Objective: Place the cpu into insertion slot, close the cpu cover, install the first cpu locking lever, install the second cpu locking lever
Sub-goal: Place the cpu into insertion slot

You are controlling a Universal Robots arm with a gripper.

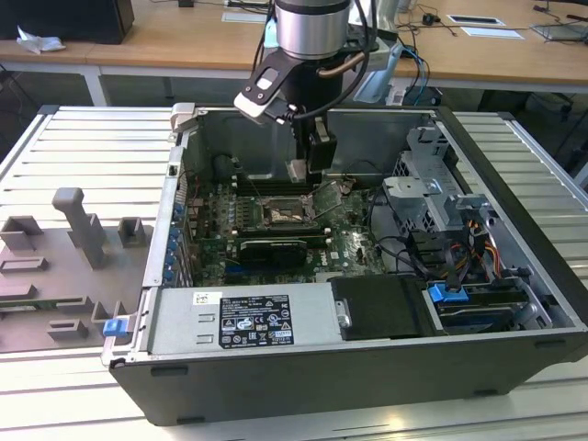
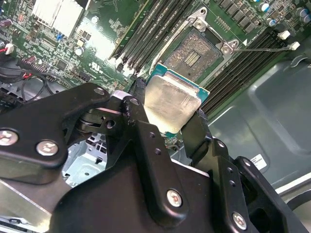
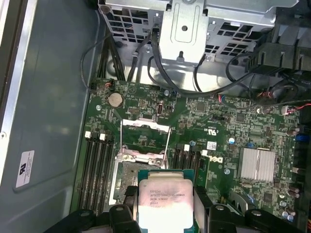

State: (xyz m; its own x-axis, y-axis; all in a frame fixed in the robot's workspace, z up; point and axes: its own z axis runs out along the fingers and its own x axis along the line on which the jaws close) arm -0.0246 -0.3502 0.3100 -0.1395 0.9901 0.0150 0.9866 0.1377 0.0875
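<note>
"Above the square black, metal-rimmed insertion slot (image 2: pixel 196 52), the black two-fingered claw (image 2: pixel 170 108) is clamped on the cpu (image 2: pixel 172 104), a small flat square chip with a silvery-grey top. One finger sits on each of two opposite edges. Chip and socket are near but apart."

"How would the chip handle?"

"Light and stiff, by the look of it, though likely fragile on its underside. The edges seem the right hold; the smooth metal top could slip."

"What does each view add?"

"The first wrist view shows the cpu cover (image 3: pixel 145 127), a thin silvery hinged frame, standing open just beyond the socket on the green motherboard (image 3: pixel 214 121). The second wrist view shows the socket's bare contact field. The exterior view shows the silver-and-black arm (image 1: pixel 312 37) reaching into the open black computer case (image 1: pixel 276 395), which lies on the slatted grey surface (image 1: pixel 92 138)."
</note>
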